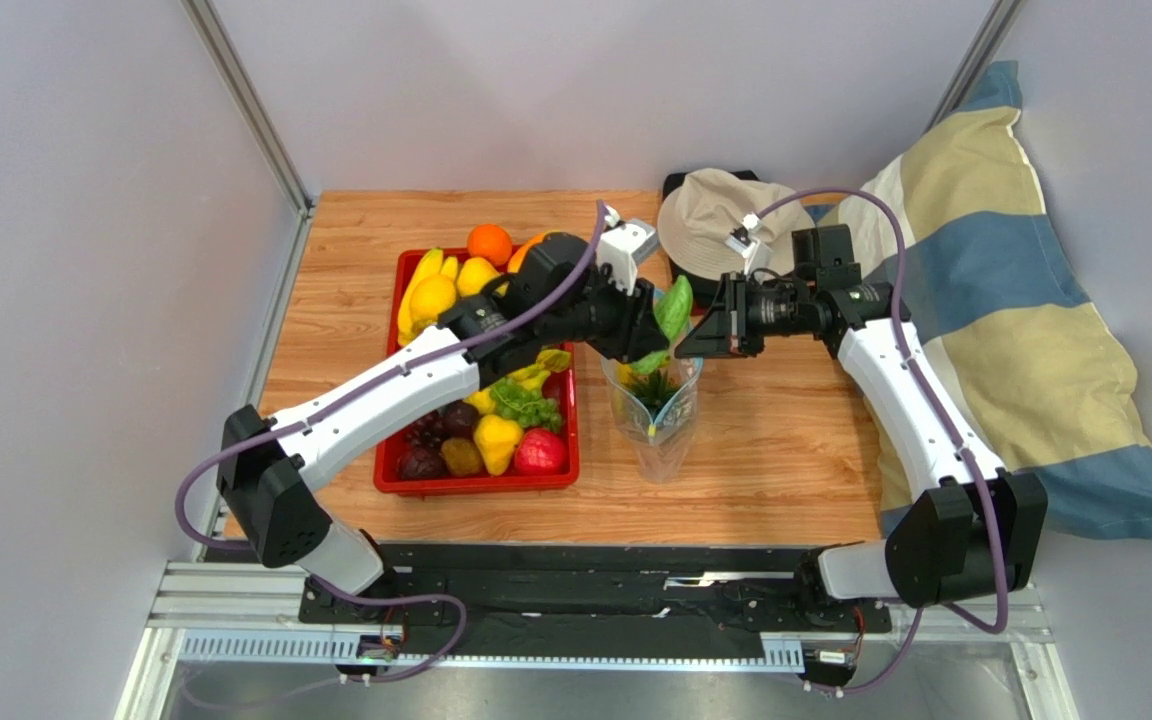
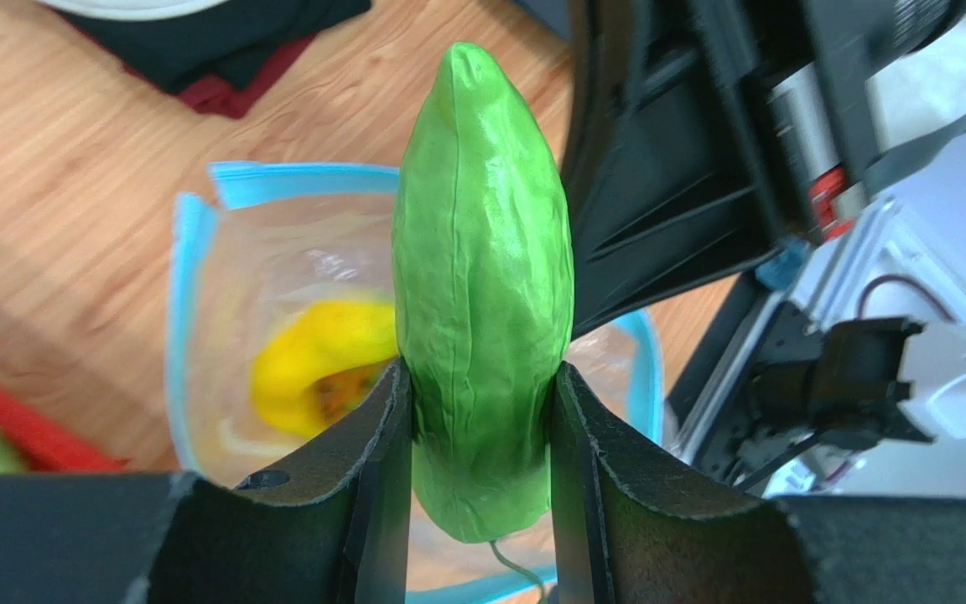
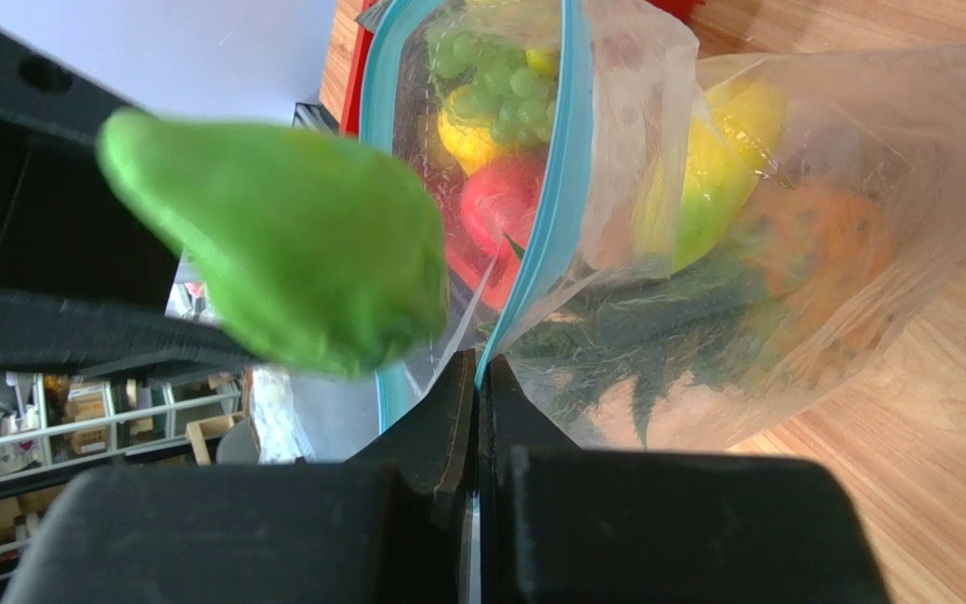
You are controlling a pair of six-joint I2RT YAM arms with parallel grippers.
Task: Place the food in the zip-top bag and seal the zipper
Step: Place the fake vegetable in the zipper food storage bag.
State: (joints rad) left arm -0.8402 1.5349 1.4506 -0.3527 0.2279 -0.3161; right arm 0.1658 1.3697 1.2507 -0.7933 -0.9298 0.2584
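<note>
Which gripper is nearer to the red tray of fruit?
Left. The left gripper, holding a cucumber, is just right of the tray's edge. The right gripper is farther right, beyond the bag, pinching its rim.

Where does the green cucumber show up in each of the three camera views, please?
Top external: cucumber at centre, above the clear bag.
Left wrist: cucumber at centre, upright in the left claw, over the bag's mouth.
Right wrist: cucumber upper left, blurred, beside the bag's blue zipper.
Shared landmark: the clear bag.
</note>
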